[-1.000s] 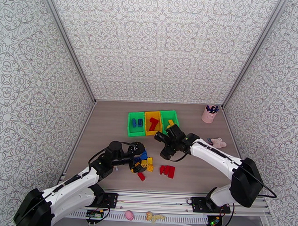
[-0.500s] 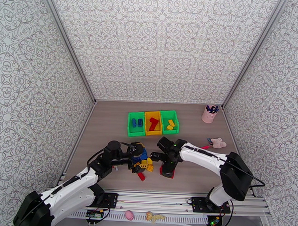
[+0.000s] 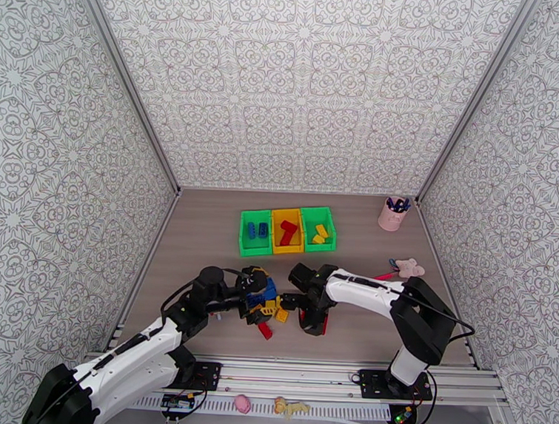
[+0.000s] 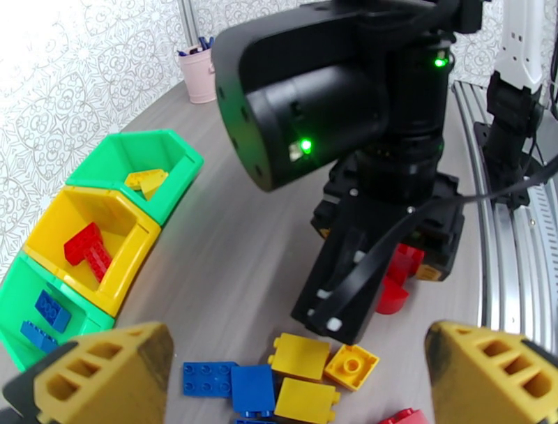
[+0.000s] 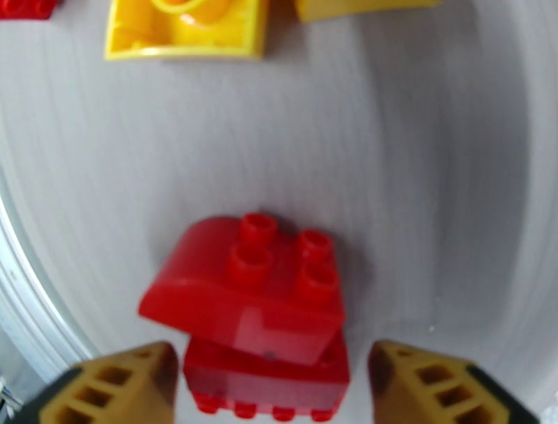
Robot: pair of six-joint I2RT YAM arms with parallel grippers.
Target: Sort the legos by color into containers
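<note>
Jaws of the right pincer [image 5: 270, 349] stand apart and point down at the grey wood-grain table [image 5: 432, 174]. One tan fingertip sits on either side of two stacked red plastic studded bricks [image 5: 244, 293]. The upper brick, rounded along one edge with four studs up, lies skewed across the lower one. The pads seem just clear of both, though blur at the frame's bottom makes contact hard to rule out. Beyond the fingertips lies a small yellow plastic brick [image 5: 185, 28].

The left pincer [image 4: 296, 338] hangs low over the table with its jaws spread wide, gripping nothing. Between its fingertips lies a cluster of loose legos. It includes two blue studded bricks [image 4: 230, 383] side by side, with yellow bricks [image 4: 307, 401] touching them on the right. Straight ahead of that pincer stands the black wrist of the right arm [image 4: 335, 104], with the red pair under it.

Farther ahead and to the left sits the row of three joined open-top plastic bins [image 3: 241, 233]. From this pincer, the nearest green bin [image 4: 17, 279] holds blue bricks [image 4: 45, 317]. The yellow middle bin [image 4: 132, 258] holds red bricks [image 4: 87, 247], and the far green bin [image 4: 111, 150] holds two yellow pieces [image 4: 146, 180]. Past the row, by the patterned wall, stands a pink pen cup [image 4: 195, 70].
</note>
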